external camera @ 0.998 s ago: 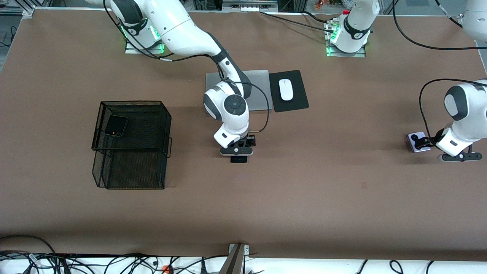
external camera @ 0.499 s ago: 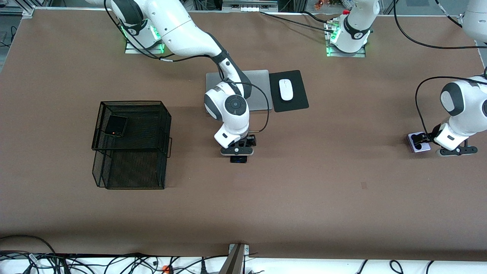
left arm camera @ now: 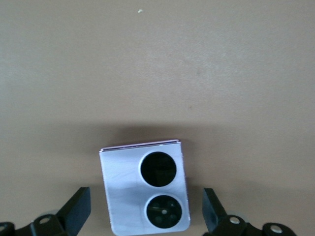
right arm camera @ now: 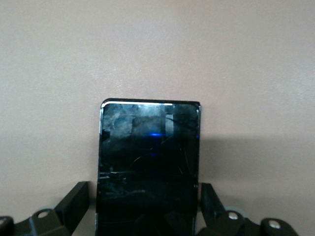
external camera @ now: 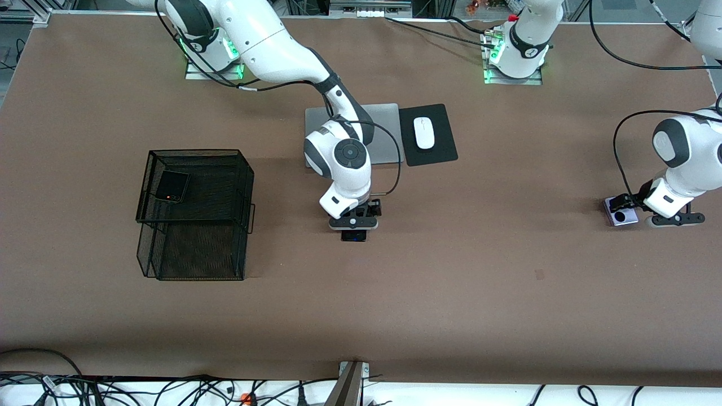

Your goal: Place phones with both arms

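A slim black phone (right arm camera: 148,157) lies flat on the brown table near its middle. My right gripper (external camera: 355,225) stands open low over it, with one finger (right arm camera: 74,202) beside each long edge. A lavender-white phone (left arm camera: 145,189) with two black circles lies at the left arm's end of the table (external camera: 620,217). My left gripper (left arm camera: 146,219) is open astride it, with table showing between each finger (left arm camera: 78,214) and the phone. A square black folded phone (external camera: 172,186) rests in the top tier of the black mesh basket (external camera: 197,151).
A silver laptop (external camera: 386,135) lies partly under the right arm. Beside it a white mouse (external camera: 424,132) sits on a black pad (external camera: 445,149). Cables (external camera: 113,389) run along the table edge nearest the front camera.
The left arm's wrist has shifted a little toward the bases, and more of the lavender phone shows. The right arm has barely moved. Both grippers stay open.
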Tool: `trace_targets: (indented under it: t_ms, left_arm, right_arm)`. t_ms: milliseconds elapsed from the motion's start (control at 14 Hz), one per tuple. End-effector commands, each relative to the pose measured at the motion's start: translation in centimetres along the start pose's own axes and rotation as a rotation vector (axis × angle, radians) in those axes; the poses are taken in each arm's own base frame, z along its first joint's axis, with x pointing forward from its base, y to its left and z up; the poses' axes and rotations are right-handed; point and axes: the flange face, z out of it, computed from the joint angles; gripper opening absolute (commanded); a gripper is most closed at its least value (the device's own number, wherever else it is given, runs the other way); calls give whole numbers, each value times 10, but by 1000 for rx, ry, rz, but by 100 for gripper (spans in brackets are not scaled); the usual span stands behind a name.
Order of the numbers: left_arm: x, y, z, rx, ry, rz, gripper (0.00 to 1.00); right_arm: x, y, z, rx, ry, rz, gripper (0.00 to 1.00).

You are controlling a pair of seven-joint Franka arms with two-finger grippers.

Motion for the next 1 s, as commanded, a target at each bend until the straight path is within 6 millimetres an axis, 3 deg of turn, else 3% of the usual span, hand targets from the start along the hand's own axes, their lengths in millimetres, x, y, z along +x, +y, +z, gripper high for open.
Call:
trace_targets:
  t_ms: [0, 285, 356, 428, 499, 570, 642, 784, 927]
  left_arm:
    - [-2, -1, 3, -38, 23, 12, 100]
    - [-2, -3, 10, -40, 34, 26, 100]
    - [-2, -3, 14, -44, 33, 26, 100]
    - [-2, -2, 16, -45, 35, 26, 100]
    - [-2, -2, 17, -45, 37, 30, 100]
    - [-3, -3, 19, -45, 36, 29, 100]
    - [-2, -3, 20, -44, 39, 31, 100]
    - [-5, -10, 24, -44, 36, 22, 100]
    - [-5, -11, 24, -43, 38, 23, 100]
  right_arm:
    - [-3, -5, 7, 0, 15, -6, 100]
    - [-3, -4, 9, -6, 16, -11, 99]
    - [-2, -3, 8, -11, 23, -18, 90]
    - [-2, -3, 8, -18, 29, -28, 68]
    - [-1, -2, 7, -15, 28, -24, 37]
    - [0, -2, 6, -16, 31, -32, 18]
    - [2, -1, 2, -18, 35, -34, 8]
    - [16, 8, -23, -45, 30, -19, 8]
    - [47, 39, -82, -103, 14, 12, 8]
